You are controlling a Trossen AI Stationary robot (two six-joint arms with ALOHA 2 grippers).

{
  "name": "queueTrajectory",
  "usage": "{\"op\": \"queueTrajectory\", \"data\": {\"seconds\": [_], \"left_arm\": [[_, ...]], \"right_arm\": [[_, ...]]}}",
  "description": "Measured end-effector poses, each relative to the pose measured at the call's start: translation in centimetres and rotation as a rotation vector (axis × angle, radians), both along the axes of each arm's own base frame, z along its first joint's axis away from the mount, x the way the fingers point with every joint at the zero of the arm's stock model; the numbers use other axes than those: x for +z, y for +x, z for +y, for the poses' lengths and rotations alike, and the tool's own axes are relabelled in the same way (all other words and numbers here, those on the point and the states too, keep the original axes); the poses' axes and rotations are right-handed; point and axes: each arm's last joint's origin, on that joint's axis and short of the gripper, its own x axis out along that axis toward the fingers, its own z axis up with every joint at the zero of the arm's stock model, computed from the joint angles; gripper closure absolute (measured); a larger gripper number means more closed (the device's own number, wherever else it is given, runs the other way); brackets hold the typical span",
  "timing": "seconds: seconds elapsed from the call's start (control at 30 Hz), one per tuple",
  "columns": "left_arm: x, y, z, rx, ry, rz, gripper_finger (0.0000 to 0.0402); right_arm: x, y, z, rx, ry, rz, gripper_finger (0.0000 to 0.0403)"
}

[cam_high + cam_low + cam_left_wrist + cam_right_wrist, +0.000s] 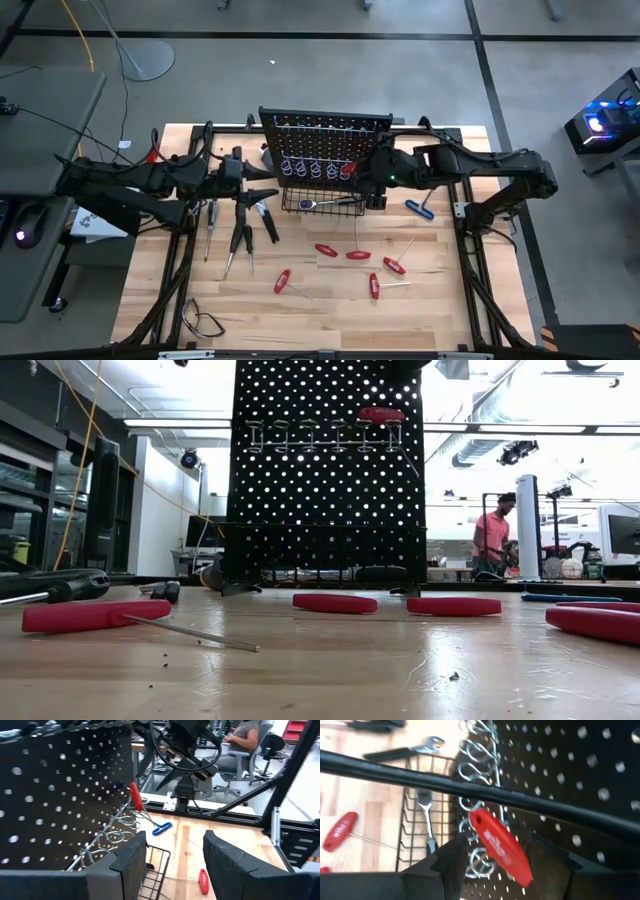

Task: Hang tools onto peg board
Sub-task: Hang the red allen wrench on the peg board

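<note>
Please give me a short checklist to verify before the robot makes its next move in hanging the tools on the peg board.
1. One red-handled hex key sits in the hook row of the peg board: ok.
2. Right gripper open around that handle, not clamping it: ok.
3. Left gripper open and empty, near the board's left side: ok.
4. Ratchet lies in the wire basket: ok.
5. Whether the hung hex key is fully seated: cannot tell.
6. All tools hung: not ok; red hex keys remain on the table.
</note>
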Motion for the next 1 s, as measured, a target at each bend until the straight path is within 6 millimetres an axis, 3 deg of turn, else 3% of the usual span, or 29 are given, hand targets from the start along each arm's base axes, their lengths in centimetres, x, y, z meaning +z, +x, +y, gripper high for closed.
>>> {"op": "queueTrajectory", "data": {"seconds": [0.43,0.73,1.0], "left_arm": [[0.0,-0.1,0.4,0.092,0.101,0.018,0.0222],[0.0,-0.1,0.4,0.094,0.103,0.025,0.0222],[-0.1,-0.1,0.3,0.091,0.103,0.026,0.0222]], "right_arm": [[-0.6,-0.2,0.4,-0.162,-0.066,0.011,0.0215],[-2.7,0.9,1.2,-0.087,-0.185,0.194,0.0218],[-2.4,0.9,1.1,-0.047,-0.383,0.274,0.0237]]}}
